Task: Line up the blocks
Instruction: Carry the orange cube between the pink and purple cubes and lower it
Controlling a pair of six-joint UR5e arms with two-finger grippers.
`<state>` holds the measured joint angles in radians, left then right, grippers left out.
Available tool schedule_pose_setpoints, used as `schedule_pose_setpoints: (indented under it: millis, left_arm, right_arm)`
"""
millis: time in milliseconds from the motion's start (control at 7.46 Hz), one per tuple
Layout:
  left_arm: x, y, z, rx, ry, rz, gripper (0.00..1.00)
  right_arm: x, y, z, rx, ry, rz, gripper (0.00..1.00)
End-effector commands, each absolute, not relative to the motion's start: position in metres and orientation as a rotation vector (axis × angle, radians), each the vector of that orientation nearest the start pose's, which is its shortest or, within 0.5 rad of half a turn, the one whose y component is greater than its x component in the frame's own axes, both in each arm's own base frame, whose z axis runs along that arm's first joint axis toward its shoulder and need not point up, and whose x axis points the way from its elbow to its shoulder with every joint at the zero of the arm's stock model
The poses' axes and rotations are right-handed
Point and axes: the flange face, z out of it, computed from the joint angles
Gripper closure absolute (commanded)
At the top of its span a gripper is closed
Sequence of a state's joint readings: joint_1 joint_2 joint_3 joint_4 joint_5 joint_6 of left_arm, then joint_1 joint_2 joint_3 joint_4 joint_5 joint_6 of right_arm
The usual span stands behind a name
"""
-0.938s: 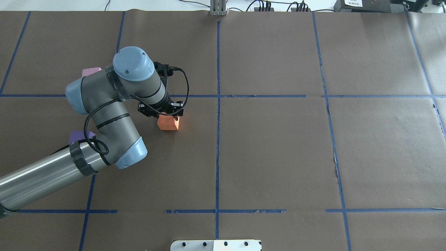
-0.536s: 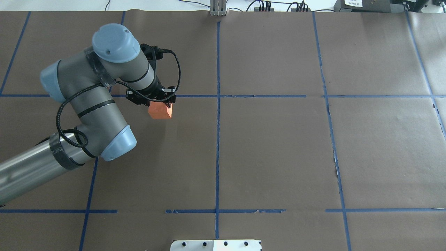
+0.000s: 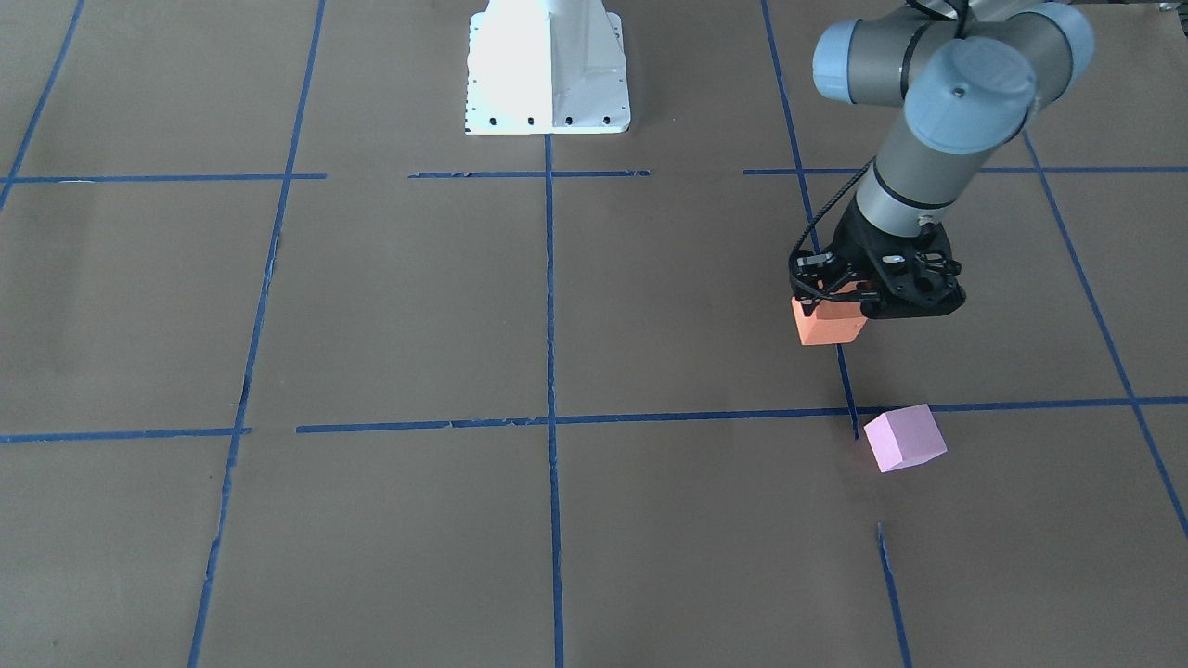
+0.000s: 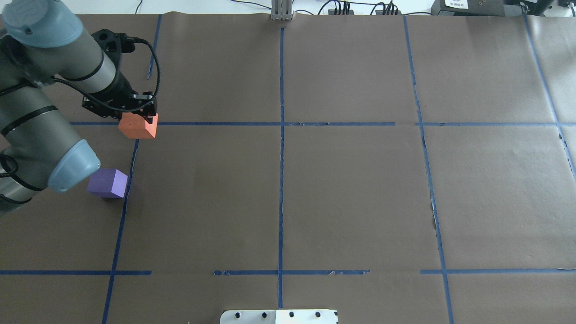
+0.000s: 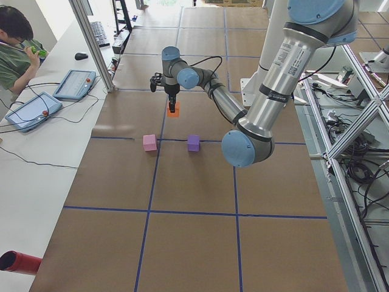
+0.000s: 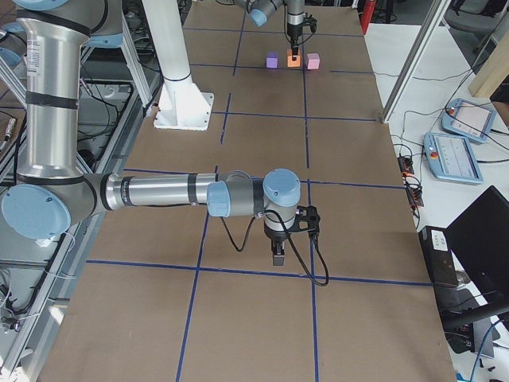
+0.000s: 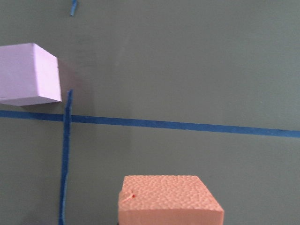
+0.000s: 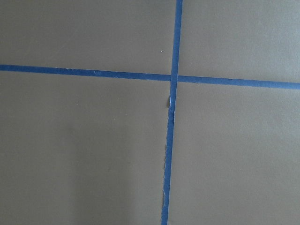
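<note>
**Left gripper has the orange block, placement not yet made**

The left gripper's fingers are clamped on the top of the orange block, and from the front and the left-end views it looks held well above the table rather than resting on it. It hangs close to a blue tape crossing on the robot's left side of the table.

The pink block sits on the far side of that crossing, near the orange one but not touching. The purple block sits on the robot's side, partly tucked behind the arm in the overhead view. From the left end, pink and purple lie side by side with a gap between them, and the orange one hangs beyond that gap, toward the table's middle.

So this reads as the carry step: one block in hand, two waiting.

The next move calls for sliding the orange block sideways over the gap, squaring its faces with the neighbours, then lowering it flat before the fingers let go. The gap looks about two blocks wide, but a crooked descent could still nudge either neighbour.

The right gripper hangs over bare table far from all this. Whether its fingers are apart or together, I cannot tell.
</note>
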<state>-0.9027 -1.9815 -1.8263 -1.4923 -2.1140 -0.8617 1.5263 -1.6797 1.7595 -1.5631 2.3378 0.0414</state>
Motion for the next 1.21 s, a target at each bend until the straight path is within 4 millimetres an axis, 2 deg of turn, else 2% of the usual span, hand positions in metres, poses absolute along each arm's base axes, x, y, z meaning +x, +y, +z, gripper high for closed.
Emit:
schedule_pose_setpoints:
  millis: [0,268,670,1072]
  left_arm:
    - [0.293,-0.527,0.376,0.02,0.743,0.026,1.0]
    - [0.306,-0.534,0.405,-0.049,0.758,0.028,1.0]
    - [0.317,-0.543,0.421,-0.06,0.757,0.027,1.0]
    - [0.327,-0.554,0.456,-0.068,0.777,0.025,1.0]
  right_arm:
    - [0.044,-0.453,0.616,0.05,-0.769,-0.036,0.0]
    - [0.044,-0.453,0.616,0.05,-0.769,-0.036,0.0]
    - [0.044,-0.453,0.616,0.05,-0.769,-0.036,0.0]
    - [0.044,-0.453,0.616,0.05,-0.769,-0.036,0.0]
